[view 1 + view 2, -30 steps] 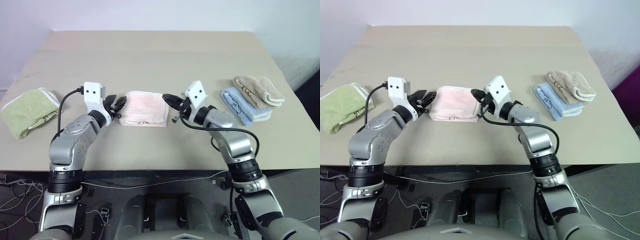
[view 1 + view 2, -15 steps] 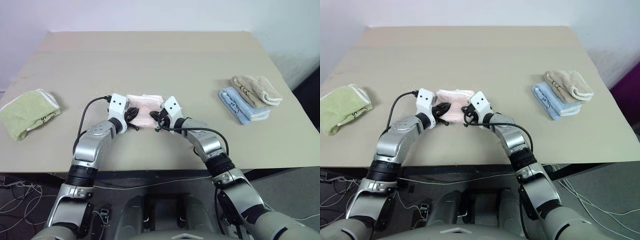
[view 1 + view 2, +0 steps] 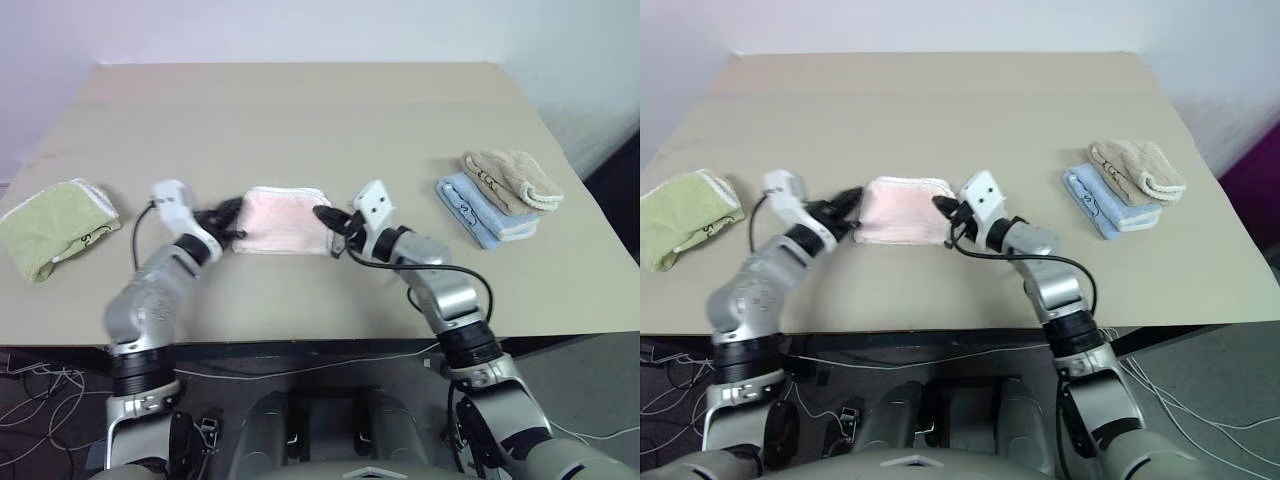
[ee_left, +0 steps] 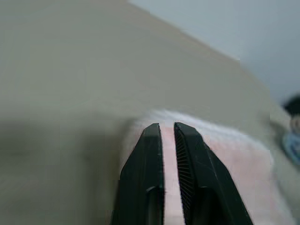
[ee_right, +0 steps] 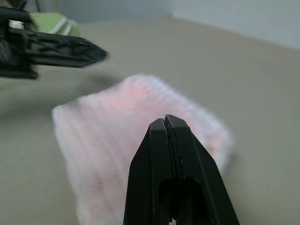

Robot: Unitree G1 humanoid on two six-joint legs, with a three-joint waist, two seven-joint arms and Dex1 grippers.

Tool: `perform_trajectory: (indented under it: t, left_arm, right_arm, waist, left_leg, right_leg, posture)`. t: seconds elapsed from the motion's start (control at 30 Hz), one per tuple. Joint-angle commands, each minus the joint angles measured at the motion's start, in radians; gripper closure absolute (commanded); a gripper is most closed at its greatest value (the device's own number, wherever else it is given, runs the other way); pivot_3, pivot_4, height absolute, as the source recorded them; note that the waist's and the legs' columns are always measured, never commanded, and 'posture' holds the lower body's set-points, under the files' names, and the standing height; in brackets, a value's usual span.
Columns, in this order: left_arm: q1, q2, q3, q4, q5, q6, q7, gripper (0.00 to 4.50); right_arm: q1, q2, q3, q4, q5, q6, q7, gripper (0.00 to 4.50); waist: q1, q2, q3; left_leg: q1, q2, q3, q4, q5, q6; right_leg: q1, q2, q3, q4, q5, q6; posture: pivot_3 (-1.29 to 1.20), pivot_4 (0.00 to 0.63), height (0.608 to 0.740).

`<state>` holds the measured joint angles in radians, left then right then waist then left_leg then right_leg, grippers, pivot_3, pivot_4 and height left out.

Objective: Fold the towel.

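Pink towel (image 3: 286, 220) lay folded into a compact rectangle mid-desk (image 3: 300, 110). Left gripper (image 3: 232, 212) sat at its left edge, fingers (image 4: 150, 178) parted by a narrow slit, holding nothing. Right gripper (image 3: 327, 216) sat at its right edge, fingers (image 5: 161, 178) pressed together, empty. Green towel (image 3: 50, 225) was far left; beige towel (image 3: 512, 178) lay on the blue towel (image 3: 478, 210), far right.

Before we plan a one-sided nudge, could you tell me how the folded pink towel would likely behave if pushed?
The pink towel is soft terry in stacked layers, so it would probably bunch rather than slide whole. Lying flat on the table, it shouldn't roll or tip. It looks light.
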<state>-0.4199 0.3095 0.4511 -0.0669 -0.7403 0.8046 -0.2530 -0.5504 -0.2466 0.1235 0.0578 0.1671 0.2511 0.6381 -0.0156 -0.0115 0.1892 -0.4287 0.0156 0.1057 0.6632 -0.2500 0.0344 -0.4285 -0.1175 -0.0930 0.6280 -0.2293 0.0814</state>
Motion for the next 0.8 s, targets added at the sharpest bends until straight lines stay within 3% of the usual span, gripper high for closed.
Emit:
perform_trajectory:
  t: [0.03,0.3,0.53,0.8]
  left_arm:
    - [-0.021,0.012,0.094,0.012,-0.159,0.130,0.043,2.82]
    - [-0.031,0.011,0.131,0.110,-0.358,0.353,0.086,0.02]
    - [-0.037,0.026,0.045,0.179,-0.306,0.420,0.090,0.02]
    - [-0.033,-0.101,0.034,0.135,-0.399,0.528,0.165,0.02]
  right_arm:
    - [0.006,-0.029,-0.027,-0.076,0.015,0.015,0.001,4.50]
    - [0.010,-0.055,-0.030,-0.101,0.006,0.015,-0.010,4.50]
    - [0.022,-0.057,-0.031,-0.115,0.000,0.011,-0.025,4.50]
    - [0.029,-0.069,-0.036,-0.127,0.000,0.012,-0.038,4.50]
  waist:
    - [0.002,0.000,0.000]
    - [0.002,-0.001,0.000]
    - [0.003,-0.001,0.000]
    - [0.014,-0.001,0.000]
  left_leg:
    - [0.000,0.000,0.000,0.000,0.000,-0.001]
    - [0.000,-0.001,0.000,0.001,0.002,-0.003]
    - [0.000,0.000,0.000,0.000,0.003,-0.004]
    - [0.001,-0.002,0.000,0.000,0.001,-0.006]
  right_leg:
    - [0.000,0.000,0.000,0.000,0.000,0.000]
    - [0.001,0.002,-0.001,0.000,0.000,0.000]
    - [0.001,0.003,0.000,0.000,0.000,0.000]
    - [0.002,0.000,0.000,0.000,0.000,0.000]
  posture:
    - [0.00,0.150,0.740]
    - [0.00,0.150,0.740]
    - [0.00,0.150,0.740]
    - [0.00,0.150,0.740]
